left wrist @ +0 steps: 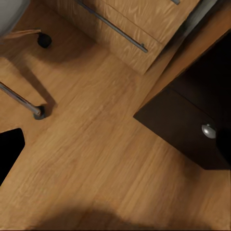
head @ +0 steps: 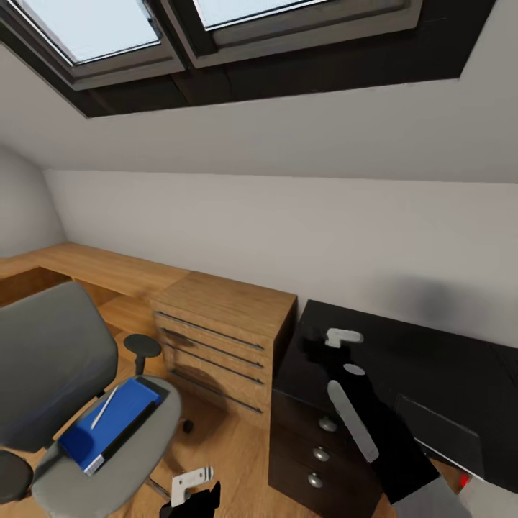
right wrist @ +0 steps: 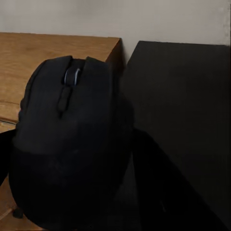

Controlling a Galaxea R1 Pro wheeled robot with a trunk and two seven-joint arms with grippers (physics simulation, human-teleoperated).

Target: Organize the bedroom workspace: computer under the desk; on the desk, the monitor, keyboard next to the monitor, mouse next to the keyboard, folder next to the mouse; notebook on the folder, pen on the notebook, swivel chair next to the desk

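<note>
Now the right hand (head: 316, 352) hangs over the near left corner of the black counter (head: 432, 367), its fingers clamped on the dark mouse (right wrist: 67, 144). In the right wrist view the mouse looms right up against the lens, scroll wheel pointing away, with the counter top stretching beyond and to the side of it. Beside the hand, on the far side from the counter, stands the light-wood drawer unit (head: 223, 338).

The step in hand looks to be setting the mouse down on the counter. To do it well, the hand should carry the mouse further inward over the black top, away from the edge above the drawer block (head: 316, 453), then lower until the mouse's flat base meets the surface before the fingers part. Letting go high or tilted could make it slide or roll off the corner. A dim flat shape lies on the counter beyond the forearm; I cannot tell whether it is the keyboard, so the right spot beside it is uncertain.

The left hand (head: 191, 489) hangs low over the wooden floor (left wrist: 96, 159); whether its fingers are spread or closed I cannot tell. Near it stands the swivel chair (head: 50, 360), whose seat carries the blue folder (head: 108, 421) with the white pen (head: 104, 408) lying on top.
</note>
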